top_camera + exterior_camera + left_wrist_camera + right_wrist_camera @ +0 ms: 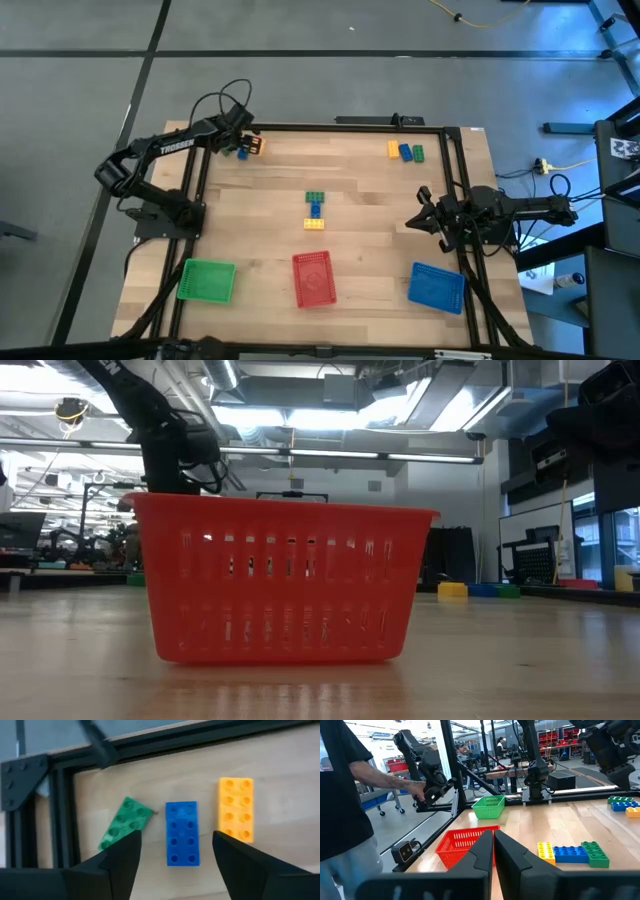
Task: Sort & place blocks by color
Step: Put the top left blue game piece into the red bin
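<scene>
Step in hand: you are lining up the left gripper (pixel 172 852) over the far-left trio of blocks; judged from the pose, the blue block (pixel 182 833) is the target.
Doing it well: keep the blue block centred between the fingers, descend straight, and close across its narrow sides; the tilted green block (pixel 125 824) lies just beside one fingertip, so guard against nudging it.
Neighbour: the yellow block (pixel 235 808) lies parallel on the other side, apart from the blue one.
Left arm pose: reached to the far-left corner of the table (pixel 360 225), fingers spread wide, holding nothing.
Right gripper (pixel 424 222): waits at the right edge, fingers closed together, empty.
Other blocks: one trio at table centre (pixel 315 210), one at far right (pixel 405 151).
Destination: blue tray (pixel 437 286), near right; green tray (pixel 207 280), near left; red tray (pixel 313 277) between them.
</scene>
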Robot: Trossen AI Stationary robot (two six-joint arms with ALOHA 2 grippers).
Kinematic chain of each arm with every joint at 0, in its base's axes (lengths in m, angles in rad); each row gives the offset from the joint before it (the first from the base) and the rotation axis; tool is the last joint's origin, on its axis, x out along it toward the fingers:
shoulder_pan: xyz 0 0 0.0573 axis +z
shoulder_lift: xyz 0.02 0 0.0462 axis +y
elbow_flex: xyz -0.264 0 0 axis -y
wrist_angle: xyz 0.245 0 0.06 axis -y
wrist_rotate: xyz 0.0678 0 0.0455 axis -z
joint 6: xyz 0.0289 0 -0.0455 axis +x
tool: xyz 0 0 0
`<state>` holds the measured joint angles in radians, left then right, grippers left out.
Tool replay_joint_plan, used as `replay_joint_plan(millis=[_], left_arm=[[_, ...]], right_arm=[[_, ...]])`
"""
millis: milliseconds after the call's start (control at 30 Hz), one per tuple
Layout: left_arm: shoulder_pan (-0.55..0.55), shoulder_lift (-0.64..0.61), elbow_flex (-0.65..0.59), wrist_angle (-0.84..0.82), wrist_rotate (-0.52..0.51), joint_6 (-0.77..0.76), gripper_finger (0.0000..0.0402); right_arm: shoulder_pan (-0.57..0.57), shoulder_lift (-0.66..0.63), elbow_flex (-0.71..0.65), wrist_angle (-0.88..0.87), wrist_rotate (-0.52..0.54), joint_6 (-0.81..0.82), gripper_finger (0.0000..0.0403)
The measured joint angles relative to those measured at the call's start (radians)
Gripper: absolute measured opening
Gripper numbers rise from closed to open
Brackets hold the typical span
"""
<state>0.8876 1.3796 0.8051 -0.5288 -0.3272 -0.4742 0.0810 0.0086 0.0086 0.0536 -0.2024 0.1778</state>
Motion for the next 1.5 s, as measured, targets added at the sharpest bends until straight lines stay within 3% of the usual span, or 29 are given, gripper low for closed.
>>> replay_joint_plan(millis=[433,600,833,1133,1267,1500], left_arm=[[-0.017,0.001,-0.001,0.032,-0.012,-0.001,0.0254],[-0.017,0.001,-0.001,0.034,-0.024,0.087,0.0253],[0.016,0.001,-0.001,0.03,-0.019,0.041,0.0267],[0.069,0.001,-0.003,0.078,0.136,0.044,0.0328],[0.05,0.0,-0.003,0.054,0.207,0.063,0.0337],[-0.016,0.0,-0.019,0.01,0.07,-0.008,0.0333]], right_arm=[[0.0,0.0,0.0,0.0,0.0,0.0,0.002],[0.0,0.0,0.0,0.0,0.0,0.0,0.002],[0.0,0.0,0.0,0.0,0.0,0.0,0.002],[0.0,0.0,0.0,0.0,0.0,0.0,0.002],[0.0,0.0,0.0,0.0,0.0,0.0,0.002],[0.0,0.0,0.0,0.0,0.0,0.0,0.002]])
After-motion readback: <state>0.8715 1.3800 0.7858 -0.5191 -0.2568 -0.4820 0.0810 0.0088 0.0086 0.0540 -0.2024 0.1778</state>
